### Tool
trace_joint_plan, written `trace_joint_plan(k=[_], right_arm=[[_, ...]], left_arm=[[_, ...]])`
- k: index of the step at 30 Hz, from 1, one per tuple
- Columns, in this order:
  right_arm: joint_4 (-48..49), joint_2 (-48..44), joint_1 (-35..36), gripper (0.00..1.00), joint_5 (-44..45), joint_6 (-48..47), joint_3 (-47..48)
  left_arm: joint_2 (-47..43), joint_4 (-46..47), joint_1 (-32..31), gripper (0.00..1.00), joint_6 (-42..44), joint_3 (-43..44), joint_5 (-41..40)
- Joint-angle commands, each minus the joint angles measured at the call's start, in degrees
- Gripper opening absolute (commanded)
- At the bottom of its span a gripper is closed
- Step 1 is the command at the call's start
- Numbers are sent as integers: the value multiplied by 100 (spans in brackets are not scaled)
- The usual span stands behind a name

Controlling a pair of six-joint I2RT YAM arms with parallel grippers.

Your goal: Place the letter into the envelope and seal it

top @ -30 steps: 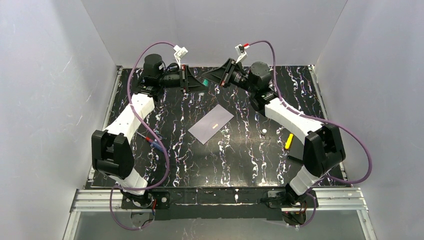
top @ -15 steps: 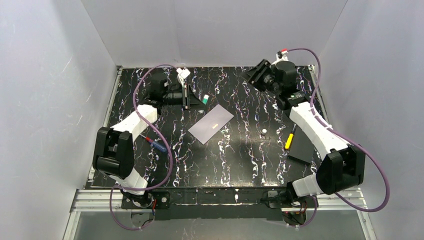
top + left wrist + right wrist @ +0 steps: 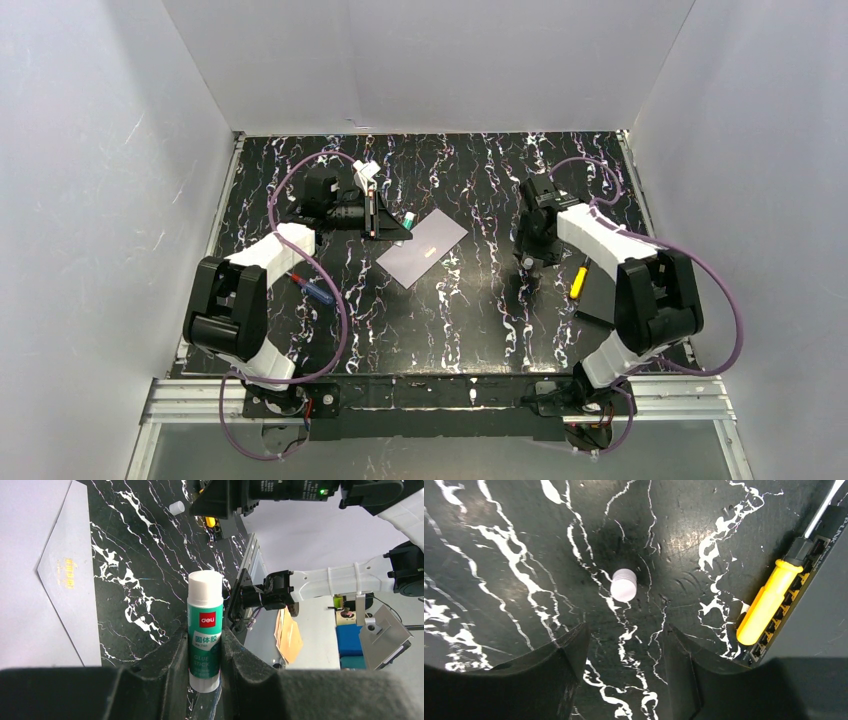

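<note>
The pale lavender-grey envelope (image 3: 422, 248) lies flat mid-table, its pointed flap (image 3: 60, 575) showing in the left wrist view. No letter shows in any view. My left gripper (image 3: 395, 222) (image 3: 205, 642) is shut on a green and white glue stick (image 3: 409, 220) (image 3: 205, 630), just beyond the envelope's far left corner. My right gripper (image 3: 528, 262) (image 3: 625, 630) hangs open, pointing down over a small white cap (image 3: 623, 585) that lies on the table just ahead of its fingertips, with nothing between its fingers.
A yellow-handled screwdriver (image 3: 578, 282) (image 3: 769, 602) rests on the edge of a flat black box (image 3: 602, 298) (image 3: 819, 610) right of the cap. A red and blue screwdriver (image 3: 312, 288) lies by the left arm. Walls close in the table on three sides.
The right arm swung from high at the back down to the white cap, and its jaws opened. The left arm lowered the glue stick toward the envelope.
</note>
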Motion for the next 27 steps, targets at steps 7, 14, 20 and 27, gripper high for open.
trace_joint_plan(k=[7, 14, 20, 27], right_arm=[[481, 787, -75, 55, 49, -356, 105], [558, 908, -100, 39, -43, -399, 130], [512, 973, -108, 42, 13, -488, 144], [512, 890, -109, 19, 28, -511, 202]], left_arm=[[-184, -47, -26, 0, 101, 86, 97], [-159, -56, -21, 0, 92, 140, 90], [-134, -56, -25, 0, 83, 163, 97], [-118, -64, -26, 0, 92, 159, 111]])
